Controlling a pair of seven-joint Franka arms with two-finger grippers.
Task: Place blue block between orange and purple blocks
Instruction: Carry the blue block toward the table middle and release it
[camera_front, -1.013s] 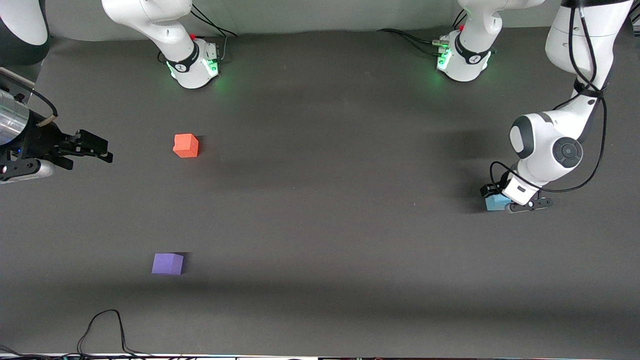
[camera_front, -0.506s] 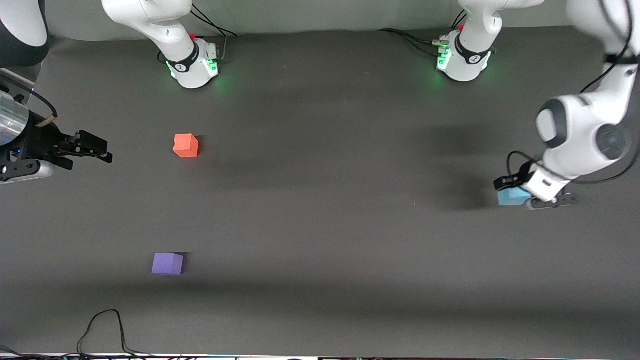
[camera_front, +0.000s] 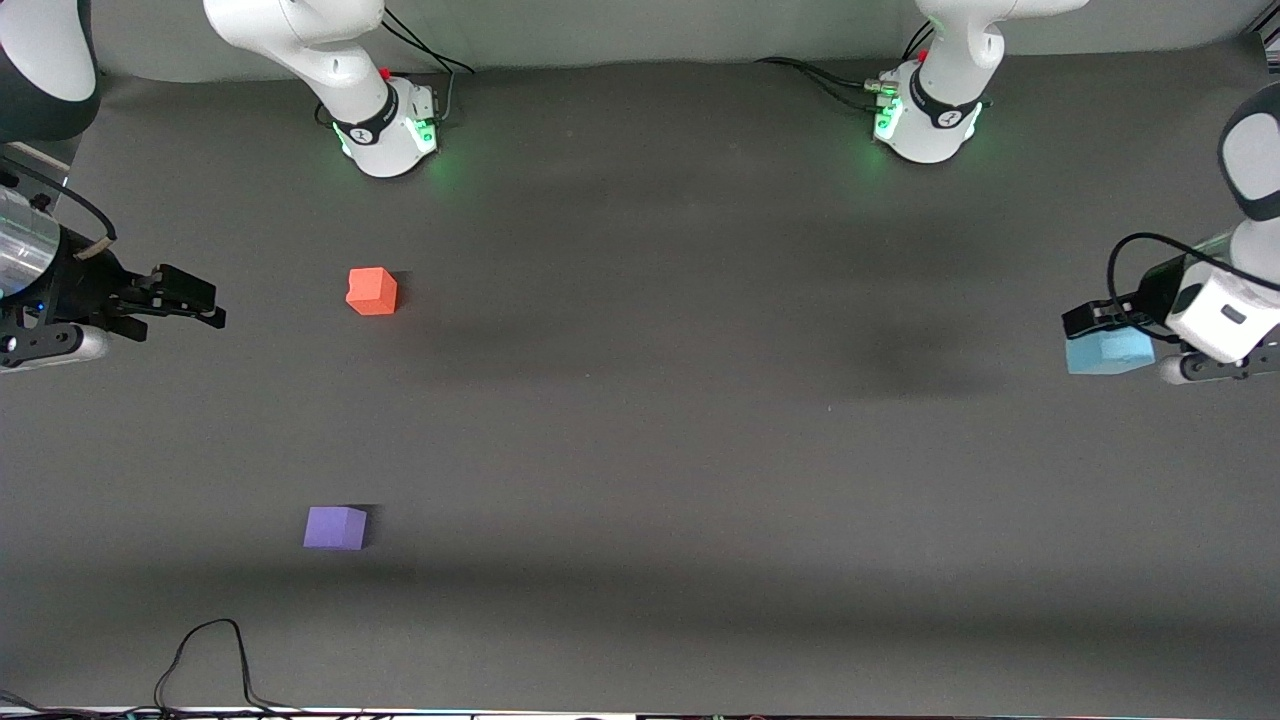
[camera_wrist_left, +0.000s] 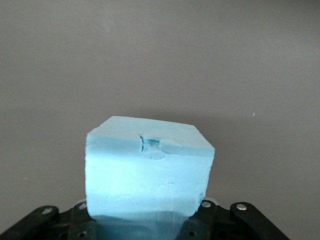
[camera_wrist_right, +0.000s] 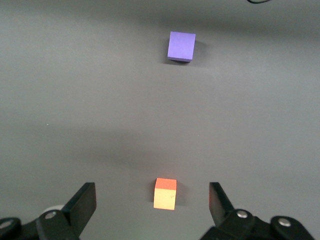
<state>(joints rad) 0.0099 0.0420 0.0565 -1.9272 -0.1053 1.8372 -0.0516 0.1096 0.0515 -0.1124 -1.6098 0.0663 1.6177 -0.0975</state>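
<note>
On the dark grey matte surface (camera_front: 640, 450) my left tool (camera_front: 1110, 335) pinches the light sky-blue foam cube (camera_front: 1105, 353) aloft over its end; dented, it seems soft and light, best gripped on flat sides. My right tool (camera_front: 190, 300) waits spread. Three cubes: one blue, one orange-red matte cube (camera_front: 371, 291), one violet-purple matte cube (camera_front: 335, 527)

We note the left gripper (camera_front: 1120, 340) now hangs in the air with the blue block (camera_front: 1105, 352) clamped between its fingers; a second ago both were down at the table surface. Taking the left arm's base (camera_front: 928, 120) as reference, gripper and block have travelled almost straight up at the left arm's end of the table, and now sit over the table's edge region there. The block's shadow on the table has separated from it.
</note>
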